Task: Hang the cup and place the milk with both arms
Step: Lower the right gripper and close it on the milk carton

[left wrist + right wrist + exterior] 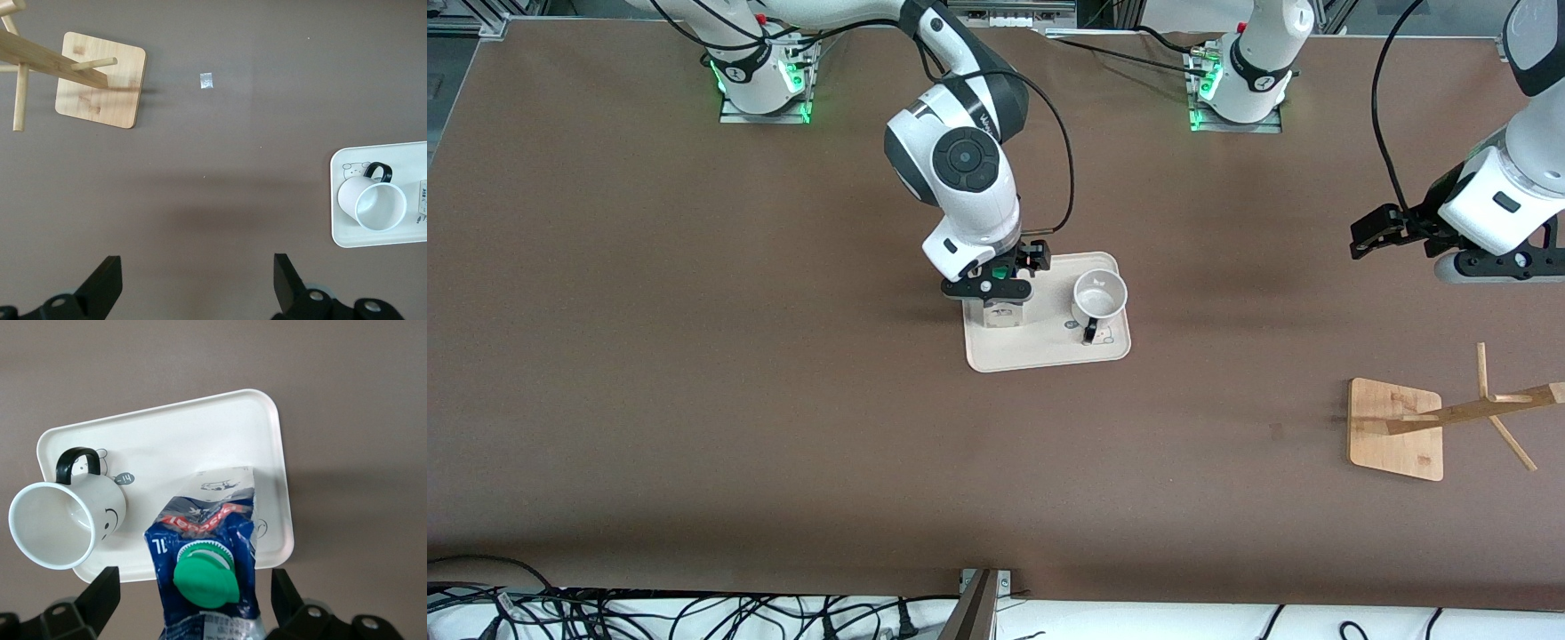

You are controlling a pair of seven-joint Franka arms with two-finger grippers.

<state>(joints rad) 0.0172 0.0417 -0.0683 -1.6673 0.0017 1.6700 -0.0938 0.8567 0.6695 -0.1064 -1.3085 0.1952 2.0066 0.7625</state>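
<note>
The milk [1000, 313] stands upright on the cream tray [1049, 351], at the end toward the right arm. My right gripper [996, 283] is open right over it. In the right wrist view the milk [207, 520] with its green cap sits between my right gripper's [193, 600] spread fingers, with a gap on each side. The cup [1099, 296] stands upright on the same tray, beside the milk, handle toward the front camera. It also shows in the right wrist view [63, 523] and the left wrist view [371, 203]. My left gripper [1374, 233] is open and empty, in the air over bare table [198, 283].
A wooden mug rack [1394, 428] with slanted pegs stands toward the left arm's end, nearer the front camera than the tray; it also shows in the left wrist view [100, 80]. A small scrap [207, 81] lies on the table beside it. Cables run along the front edge.
</note>
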